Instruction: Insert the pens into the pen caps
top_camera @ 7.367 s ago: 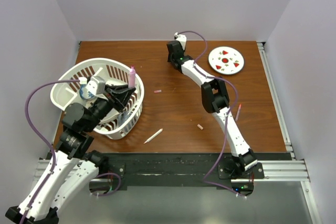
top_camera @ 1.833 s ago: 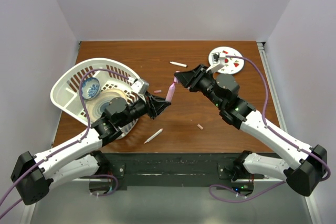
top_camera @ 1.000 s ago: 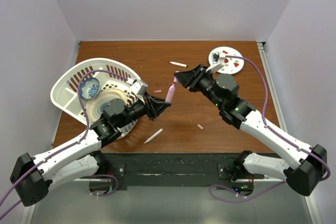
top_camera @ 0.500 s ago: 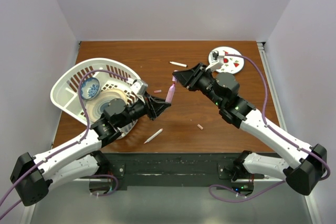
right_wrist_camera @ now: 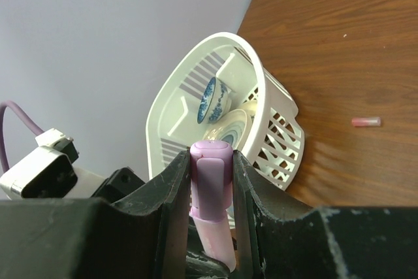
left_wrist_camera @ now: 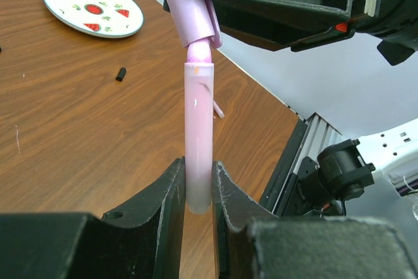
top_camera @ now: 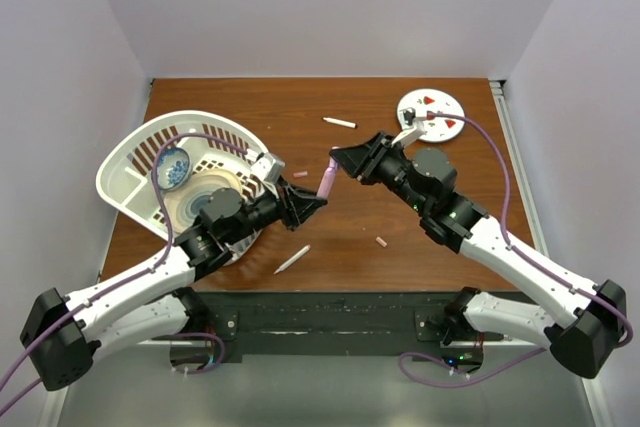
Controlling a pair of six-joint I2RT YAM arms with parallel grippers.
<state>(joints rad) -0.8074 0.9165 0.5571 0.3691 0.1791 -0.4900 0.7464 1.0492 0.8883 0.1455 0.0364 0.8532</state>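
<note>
— Right jaws have risen, clenched on the lilac cap [left_wrist_camera: 189, 4], meeting the pink pen [left_wrist_camera: 198, 142] the left jaws grasp, midway between the counter's [top_camera: 400, 227] side edges.
— Cap's tilted; push now and it could jam or skid off.

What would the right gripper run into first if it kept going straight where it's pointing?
The pink pen in the left gripper: the lilac cap that the right gripper carries is at that pen's tip.
</note>
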